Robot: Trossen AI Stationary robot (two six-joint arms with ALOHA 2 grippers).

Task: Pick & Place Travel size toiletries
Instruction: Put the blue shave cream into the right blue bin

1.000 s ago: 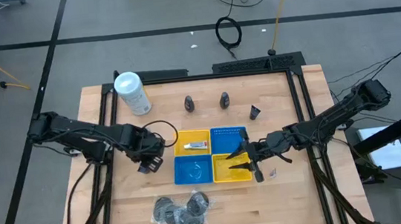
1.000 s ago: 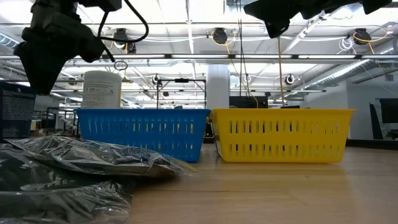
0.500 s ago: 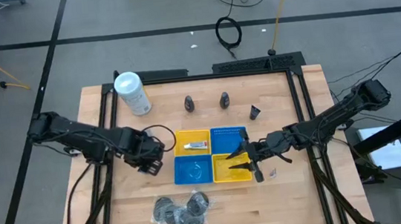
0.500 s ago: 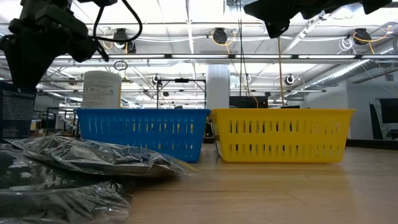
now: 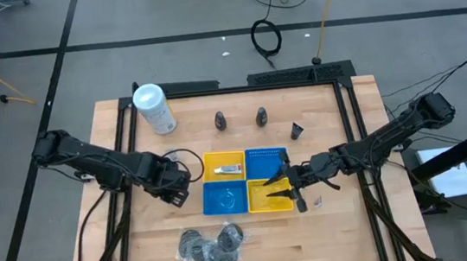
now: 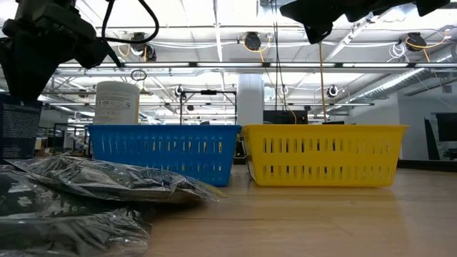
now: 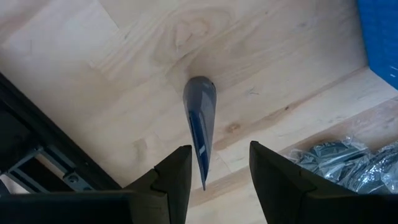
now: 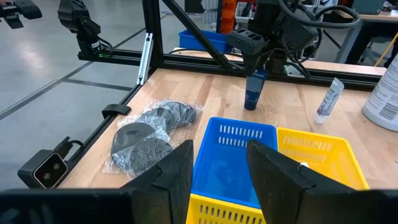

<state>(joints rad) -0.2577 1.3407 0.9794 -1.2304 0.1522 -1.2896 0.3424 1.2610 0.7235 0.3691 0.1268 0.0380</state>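
A dark blue tube [image 7: 199, 124] stands upright on the table, cap end down, to the left of the baskets. Its flat crimped end [image 7: 203, 180] points up between the fingers of my left gripper [image 7: 219, 149]. That gripper [image 5: 173, 191] is open and points down, one finger on either side of the tube [image 8: 252, 93], not touching it. A pale tube [image 8: 329, 99] stands on the table nearby. My right gripper [image 5: 292, 191] is open and hovers over the near yellow basket [image 5: 268, 198], holding nothing. Wrapped dark discs [image 5: 213, 245] lie near the front edge.
Two yellow and two blue baskets sit in a square at mid-table, and the far yellow one [image 5: 224, 166] holds a pale item. Three dark cone bottles [image 5: 220, 120] [image 5: 261, 116] [image 5: 297, 129] stand beyond them. A white canister [image 5: 154, 108] stands at far left.
My left gripper has moved a little toward the table's front edge. The right arm has kept still.
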